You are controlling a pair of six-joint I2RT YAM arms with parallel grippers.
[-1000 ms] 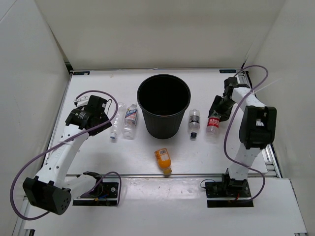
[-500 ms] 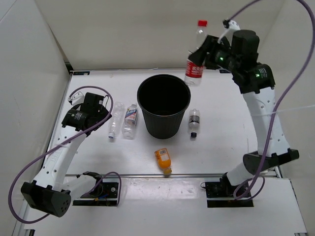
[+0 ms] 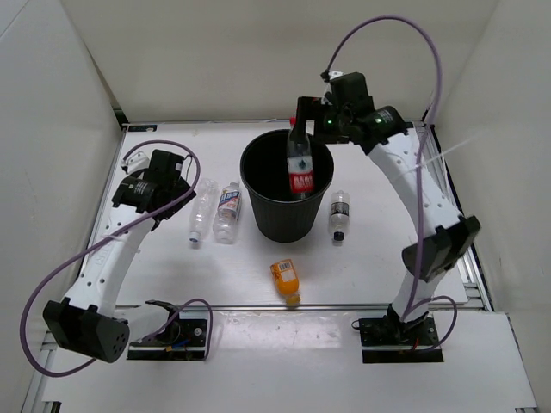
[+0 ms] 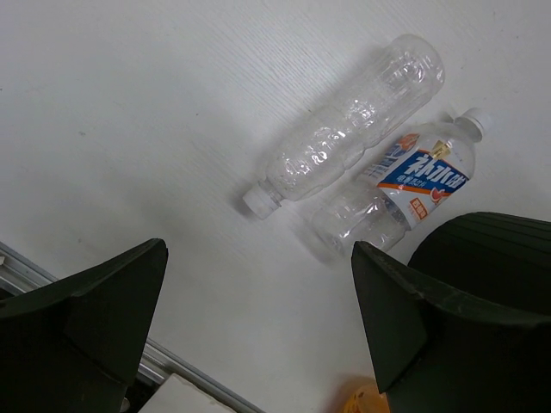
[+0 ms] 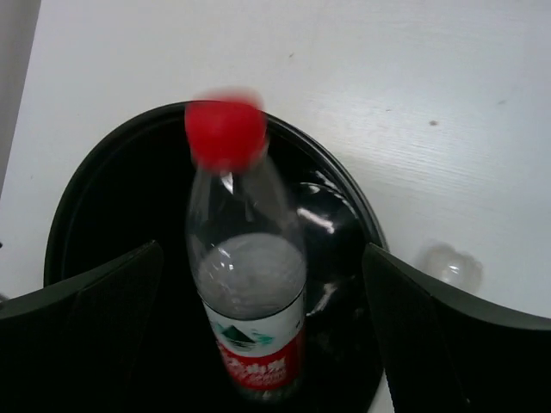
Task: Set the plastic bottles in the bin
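Bin [image 3: 258, 219]: black, at mid-table.
Right gripper [image 5: 263, 249]: above the bin. Its wrist view alone shows the jaws spread wide and touching nothing.
Left gripper [image 4: 258, 284]: jaws apart and empty, above the table left of the bin.
Red-capped bottle [image 5: 250, 327]: upright in the bin's mouth, cap blurred.
Plain bottle [image 4: 344, 129] and blue-white bottle [image 4: 405, 185]: lying side by side, left of the bin.
Dark-capped bottle [image 3: 339, 215]: right of the bin, seen from above and partly in the right wrist view.
Orange bottle [image 3: 286, 280]: in front of the bin.

All three feeds reach me bright and evenly lit from overhead. The white table [image 3: 362, 275] nearly washes out, with shadows faint and soft. On the right wrist feed the red-capped bottle [image 5: 250, 284] has a motion-blurred cap, and a glint marks the inner wall of the bin [image 5: 120, 224].
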